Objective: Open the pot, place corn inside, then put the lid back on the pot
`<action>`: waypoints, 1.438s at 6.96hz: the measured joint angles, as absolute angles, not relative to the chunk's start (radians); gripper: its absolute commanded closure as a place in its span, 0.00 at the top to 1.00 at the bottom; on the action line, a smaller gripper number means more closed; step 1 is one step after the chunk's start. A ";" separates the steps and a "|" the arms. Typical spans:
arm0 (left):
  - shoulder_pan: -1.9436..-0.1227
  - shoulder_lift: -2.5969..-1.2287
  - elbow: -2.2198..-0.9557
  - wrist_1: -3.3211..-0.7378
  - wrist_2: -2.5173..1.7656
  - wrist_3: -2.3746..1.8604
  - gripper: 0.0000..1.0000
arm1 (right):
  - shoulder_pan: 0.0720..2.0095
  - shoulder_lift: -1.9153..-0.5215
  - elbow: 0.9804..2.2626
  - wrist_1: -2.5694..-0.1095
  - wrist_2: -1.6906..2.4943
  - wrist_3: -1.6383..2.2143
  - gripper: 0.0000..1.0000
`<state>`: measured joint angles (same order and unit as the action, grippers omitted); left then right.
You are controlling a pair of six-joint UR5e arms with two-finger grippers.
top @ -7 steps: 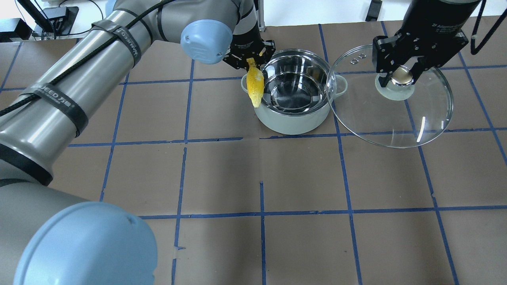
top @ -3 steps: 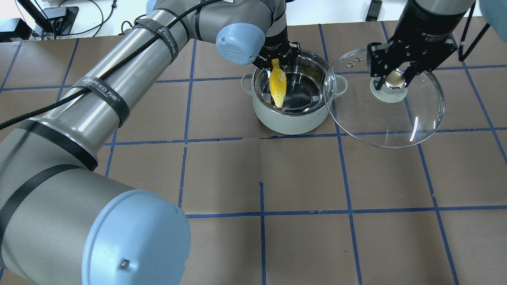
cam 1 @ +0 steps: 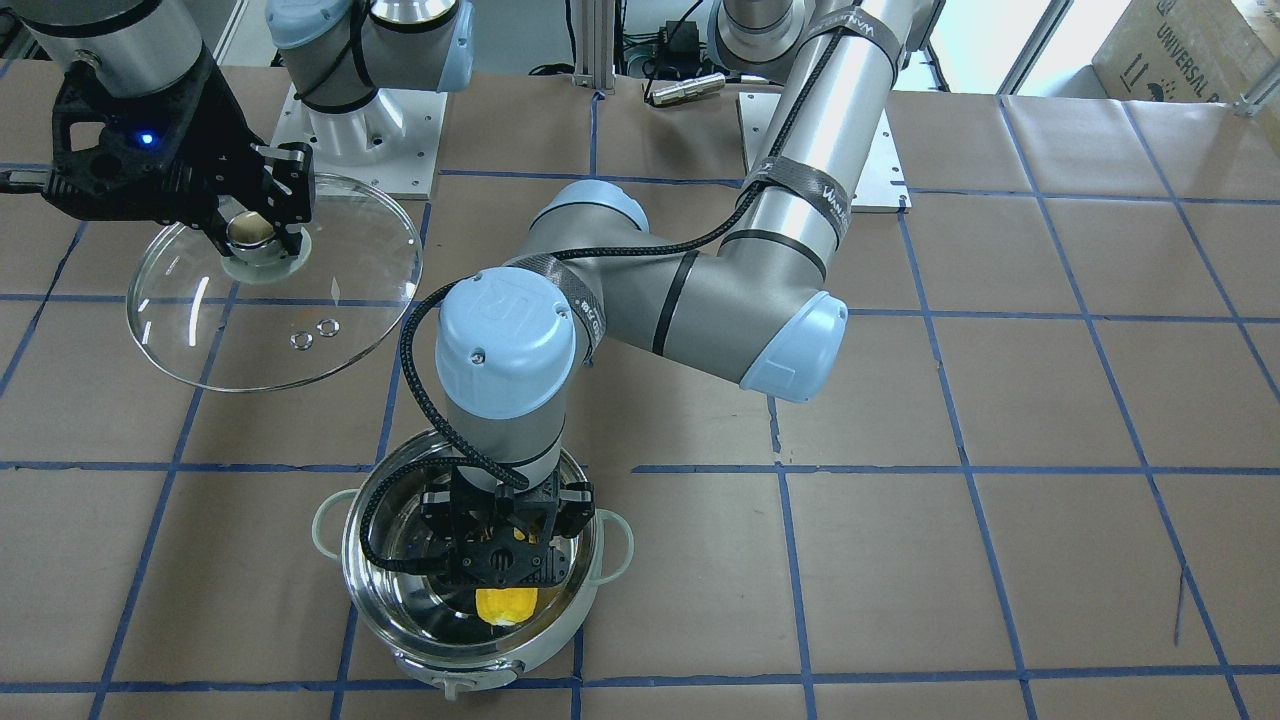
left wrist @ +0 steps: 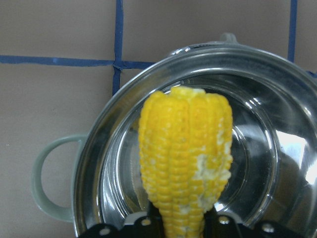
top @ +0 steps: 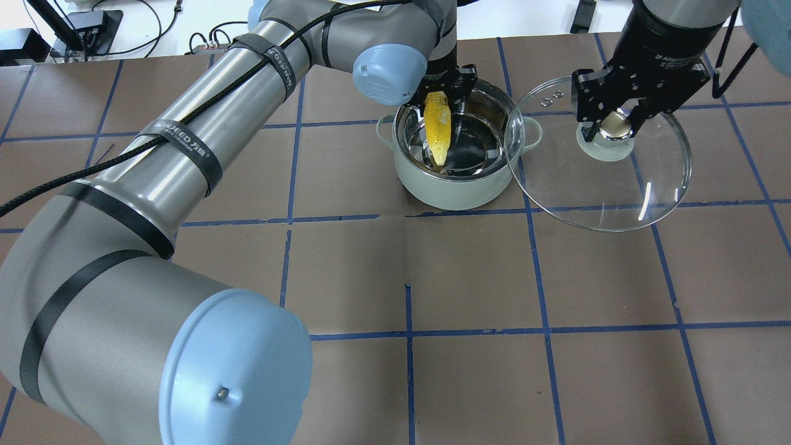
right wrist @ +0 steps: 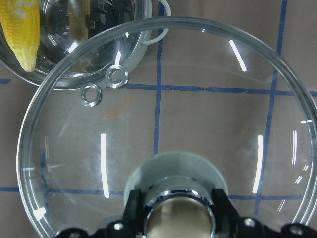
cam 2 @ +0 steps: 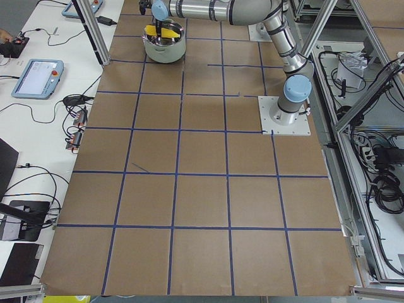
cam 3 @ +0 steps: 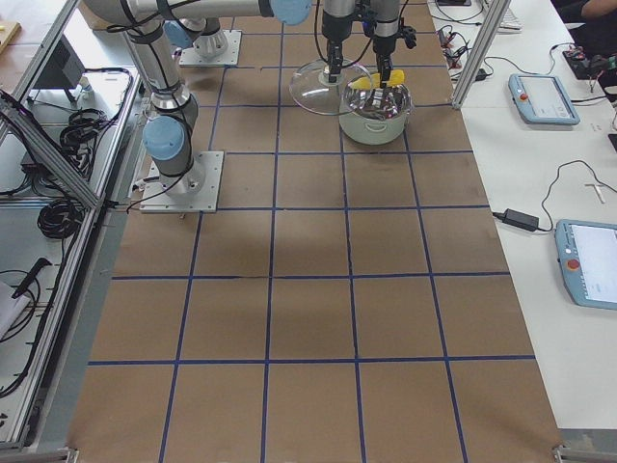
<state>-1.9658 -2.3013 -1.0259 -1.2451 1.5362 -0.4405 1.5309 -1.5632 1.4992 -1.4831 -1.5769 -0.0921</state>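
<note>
Holding corn [top: 437, 130] roughly level within open pot [top: 454, 188], left tool [top: 440, 97] opening to release it; gripping lid [top: 624, 185] in right tool [top: 612, 123], beside pot. Pending: fully releasing corn, replacing lid.

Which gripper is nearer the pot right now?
Left. The left gripper hangs over the open pot, opening to let go of the corn; the right gripper holds the lid off to one side of it.

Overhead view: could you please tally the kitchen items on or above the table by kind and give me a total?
Pot: 1
Glass lid: 1
Corn cob: 1
Total: 3
</note>
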 measured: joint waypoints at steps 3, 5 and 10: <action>-1.962 -2.297 -1.032 -1.247 1.536 -0.434 1.00 | 1.531 -1.563 1.498 -1.484 -1.577 -0.092 0.30; -1.925 -2.251 -1.094 -1.260 1.544 -0.369 1.00 | 1.530 -1.566 1.496 -1.484 -1.577 -0.091 0.30; -1.644 -1.742 -1.542 -1.430 1.610 -0.046 1.00 | 1.558 -1.510 1.455 -1.543 -1.564 -0.039 0.30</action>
